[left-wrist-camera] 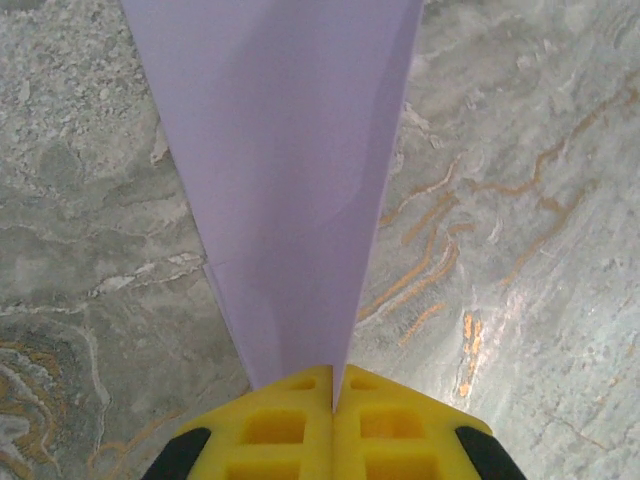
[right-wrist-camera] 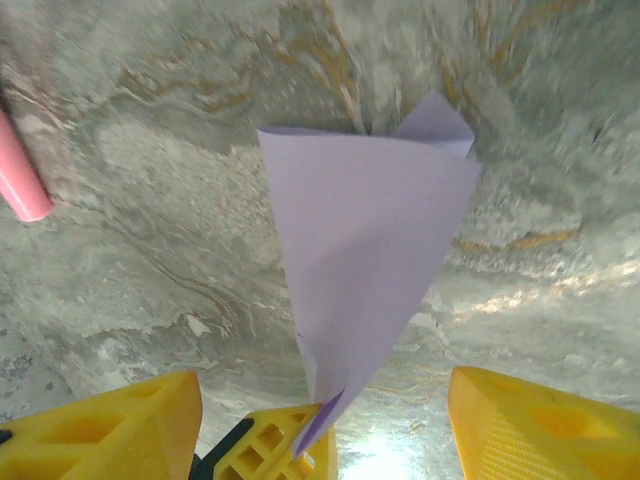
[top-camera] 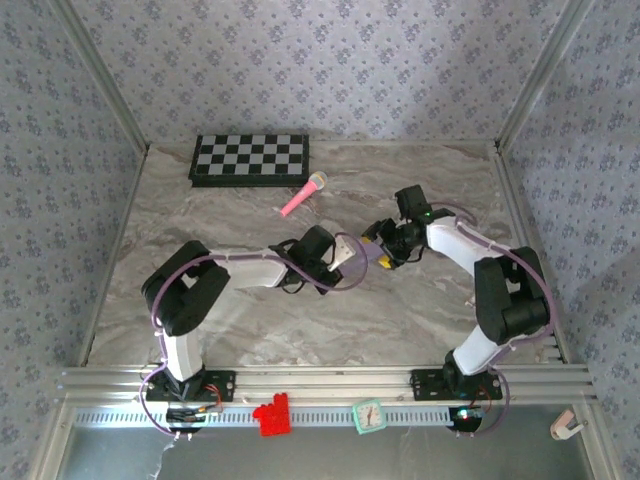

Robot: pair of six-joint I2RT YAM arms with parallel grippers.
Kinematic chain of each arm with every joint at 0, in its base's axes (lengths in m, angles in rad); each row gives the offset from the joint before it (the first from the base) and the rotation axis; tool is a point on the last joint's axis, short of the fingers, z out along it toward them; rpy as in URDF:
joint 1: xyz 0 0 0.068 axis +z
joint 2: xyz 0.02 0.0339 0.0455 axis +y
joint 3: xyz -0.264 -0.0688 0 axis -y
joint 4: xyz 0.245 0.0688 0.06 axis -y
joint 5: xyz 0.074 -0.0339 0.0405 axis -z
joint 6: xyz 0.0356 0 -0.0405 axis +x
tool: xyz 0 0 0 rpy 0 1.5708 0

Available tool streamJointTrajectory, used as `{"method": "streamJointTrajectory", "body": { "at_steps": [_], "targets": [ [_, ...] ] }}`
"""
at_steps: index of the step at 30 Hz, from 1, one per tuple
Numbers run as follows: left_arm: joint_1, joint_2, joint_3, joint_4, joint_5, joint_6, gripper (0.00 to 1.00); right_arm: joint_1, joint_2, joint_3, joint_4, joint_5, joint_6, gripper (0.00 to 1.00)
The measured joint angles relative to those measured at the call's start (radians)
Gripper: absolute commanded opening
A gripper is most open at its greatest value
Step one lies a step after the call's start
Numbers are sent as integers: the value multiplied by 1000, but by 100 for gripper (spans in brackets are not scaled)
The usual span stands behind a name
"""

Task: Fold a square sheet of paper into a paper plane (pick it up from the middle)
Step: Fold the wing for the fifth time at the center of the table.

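2 end effectors meet near the middle of the grey marble-patterned surface (top-camera: 240, 320).

Finding 1: the left end effector (left-wrist-camera: 333, 385) is fully closed. Its yellow fingers (left-wrist-camera: 275, 425) are pinched together on the narrow tip of the slim pale-lavender folded paper plane (left-wrist-camera: 290, 180). The plane fans out ahead of the grip and appears to be held just off the surface.

Finding 2: the right end effector (top-camera: 378, 247) stands wide apart and grips nothing. From its wrist view the plane (right-wrist-camera: 370, 230) rises between its spread fingers (right-wrist-camera: 545, 420), with no contact that can be confirmed.

Finding 3: the pink toy microphone (top-camera: 303, 195) and the black-and-white checkered board (top-camera: 250, 160) lie further back, well apart from the work.

Assessment: the folding looks largely complete, and the step in hand appears to be passing sole hold to the left side.

Recommendation: keep the left pinch firm at the tip, since thin paper slips and twists easily. The right fingers should back off straight, staying wide so neither pad snags a wing edge. The centre crease should stay upright, and any set-down should be level and gentle to avoid bending the tip.
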Motion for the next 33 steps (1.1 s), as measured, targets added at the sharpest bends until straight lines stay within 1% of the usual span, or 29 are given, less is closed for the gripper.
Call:
{"method": "streamJointTrajectory", "body": {
  "at_steps": [6, 13, 17, 22, 27, 33],
  "targets": [
    [37, 10, 14, -40, 48, -101, 0, -50, -93, -66, 39, 27, -85, 69],
    [69, 6, -16, -21, 32, -235, 0, -68, -128, -130, 112, 28, -142, 69],
    [77, -10, -36, -11, 25, -291, 0, -52, -129, -169, 190, 2, -157, 67],
    [81, -11, -37, -11, 34, -339, 0, -1, -129, -241, 324, -35, -171, 63],
    [95, -11, -37, -19, 82, -366, 0, 47, -129, -295, 456, -68, -190, 55],
    [127, -10, -31, -53, 158, -399, 0, 75, -108, -317, 591, -111, -204, 47]
  ]
}}
